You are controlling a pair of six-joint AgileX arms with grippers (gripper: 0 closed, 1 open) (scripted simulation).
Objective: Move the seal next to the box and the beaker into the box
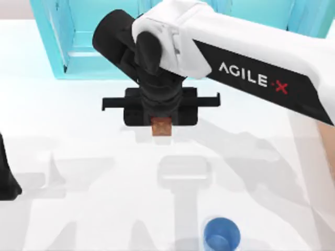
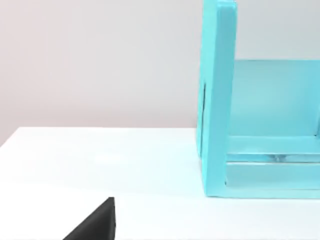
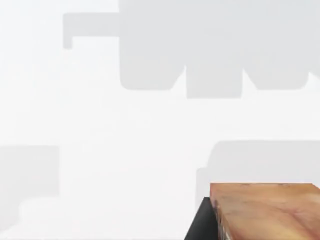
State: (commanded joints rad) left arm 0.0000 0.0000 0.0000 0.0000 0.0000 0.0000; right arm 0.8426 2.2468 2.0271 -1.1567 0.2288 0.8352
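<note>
Two arms: right arm (image 1: 251, 57) reaching across the middle of the bench (image 1: 78, 157); left arm parked at the top view's left edge, a dark part of it (image 1: 6, 178) visible there.
Right tool: (image 1: 162, 124) raised above the bench, closed on the seal (image 1: 162, 127); shadow cast on the surface below and apart from it, hence lifted clear.
Left tool: width cannot be told; a black corner in the left wrist view, nothing more.
Seal: reddish-brown block held between the right tool's fingers, mid-bench, just in front of the turquoise shelf unit (image 1: 78, 47); wood-grained top face (image 3: 267, 210) visible in the right wrist view.
Beaker: (image 1: 221, 234) blue cup standing on the bench near the front edge, right of centre, well apart from the seal; untouched.
Box: whether the tan box is in view cannot be told, position unknown.
Step in hand (judged): first half of the task, seal in carriage toward its place beside the box.
Next move calls for: travel to the box at height to clear its walls, set-down just beside it, not inside; beaker after that.
Hard to make out: grip contact on the seal hidden under the wrist in the top view; lower part of the seal cut off in the right wrist view.
</note>
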